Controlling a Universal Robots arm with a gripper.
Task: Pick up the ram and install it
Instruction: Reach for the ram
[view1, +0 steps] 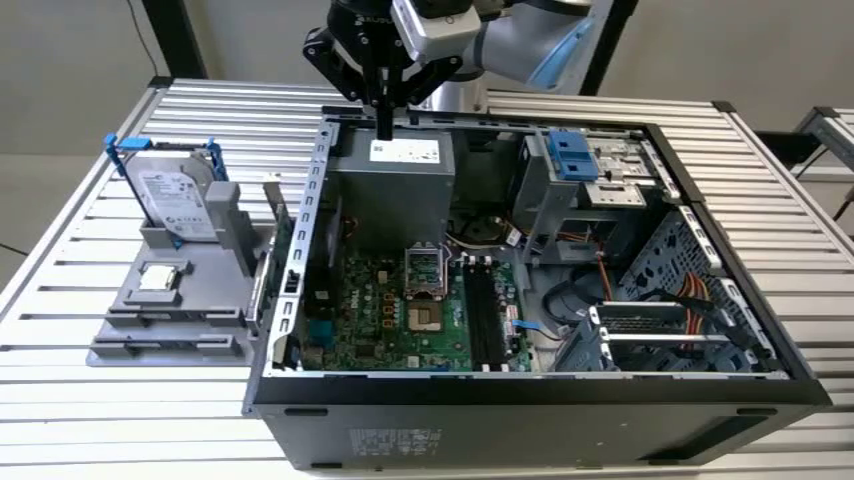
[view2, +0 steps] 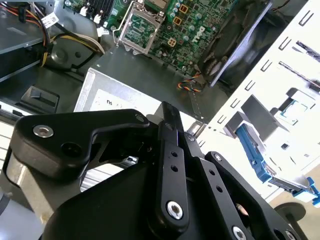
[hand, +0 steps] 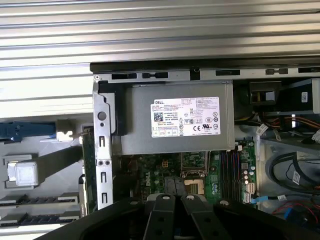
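The ram (view1: 276, 203) is a thin stick set low in the long slotted rests at the front of the grey holder (view1: 174, 325), on the exterior view's left. In the first wrist view the ram (hand: 87, 160) shows as a narrow dark strip. My gripper (view1: 384, 128) hangs shut and holds nothing, above the case's back edge over the power supply (view1: 394, 180). It is well back from the ram and to the right of it in the exterior view. The black memory slots (view1: 483, 322) lie on the motherboard beside the processor socket (view1: 424, 275).
The holder also carries a silver hard drive in a blue frame (view1: 174, 195) and a small square processor chip (view1: 160, 278). The open case (view1: 534, 400) holds drive bays (view1: 594, 165) and cables (view1: 667, 290). All of it stands on a slatted metal table (view1: 80, 420).
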